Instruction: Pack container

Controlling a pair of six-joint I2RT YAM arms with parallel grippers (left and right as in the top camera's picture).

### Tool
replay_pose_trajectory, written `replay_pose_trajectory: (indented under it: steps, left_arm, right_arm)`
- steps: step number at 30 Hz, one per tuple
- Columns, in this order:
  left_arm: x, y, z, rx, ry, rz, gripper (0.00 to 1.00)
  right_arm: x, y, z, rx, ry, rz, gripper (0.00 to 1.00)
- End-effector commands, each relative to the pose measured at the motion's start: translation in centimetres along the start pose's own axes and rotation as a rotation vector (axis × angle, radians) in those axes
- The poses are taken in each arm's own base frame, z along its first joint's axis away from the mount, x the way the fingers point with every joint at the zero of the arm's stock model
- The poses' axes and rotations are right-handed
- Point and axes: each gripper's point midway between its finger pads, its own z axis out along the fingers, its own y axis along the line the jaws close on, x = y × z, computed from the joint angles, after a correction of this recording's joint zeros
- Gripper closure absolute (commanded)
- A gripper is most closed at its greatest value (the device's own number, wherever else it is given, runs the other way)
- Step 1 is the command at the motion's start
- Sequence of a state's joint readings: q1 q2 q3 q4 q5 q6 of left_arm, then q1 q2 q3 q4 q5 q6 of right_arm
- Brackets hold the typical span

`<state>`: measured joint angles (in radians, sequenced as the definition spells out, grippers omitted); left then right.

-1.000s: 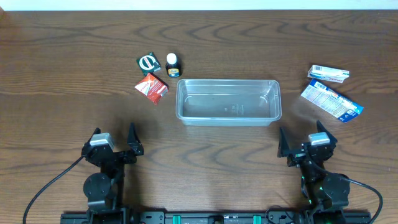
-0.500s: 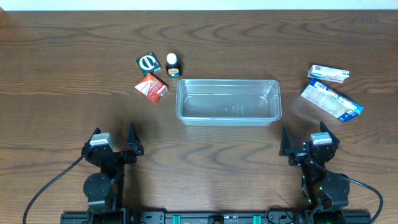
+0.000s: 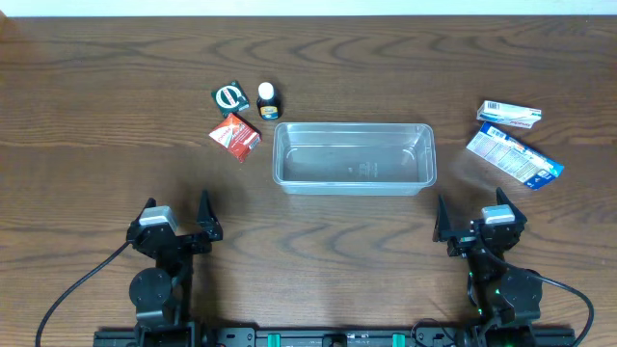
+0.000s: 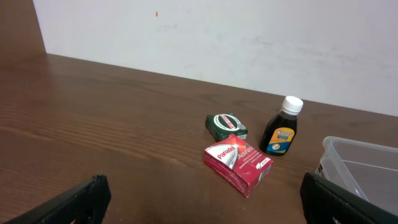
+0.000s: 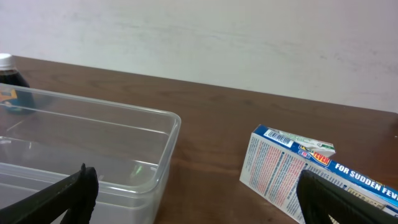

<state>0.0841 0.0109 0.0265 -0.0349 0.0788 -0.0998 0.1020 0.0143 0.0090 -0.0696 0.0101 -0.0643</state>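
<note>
Seen from overhead, the clear container (image 3: 328,159) sat empty near the middle of the dark wooden surface (image 3: 96,145). To its left lay a green packet (image 3: 228,97), a dark bottle (image 3: 267,101) with a white cap and a red packet (image 3: 235,135), close together. Well to its right lay a white box (image 3: 509,115) and, just beside it, a blue box (image 3: 514,155). The left hand (image 3: 176,214) and the right hand (image 3: 469,214) sat at the near edge, both spread wide and holding nothing.

The left wrist camera showed that hand's black fingers (image 4: 74,202) far apart at the lower corners, with the red packet nearest, the green packet and the upright bottle behind it, and a corner of the container at the right edge.

The right wrist camera showed its fingers (image 5: 336,199) equally parted, the container's rounded corner ahead to the left, and the blue box lying to the right, apart from the tub. The bottle's cap peeked in at far left.
</note>
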Motion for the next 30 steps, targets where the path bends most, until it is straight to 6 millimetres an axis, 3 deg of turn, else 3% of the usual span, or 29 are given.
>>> replay_pose_trajectory:
  steps: [1,30]
  left_arm:
    - [1.66,0.34,0.14,-0.008,0.046,0.012,0.02]
    - [1.66,0.34,0.14,-0.008,0.046,0.012,0.02]
  right_arm:
    - [0.07,-0.38,-0.02,0.02,-0.001,0.008,0.01]
    - [0.1,0.13,-0.03,-0.01,0.001,0.036,0.01]
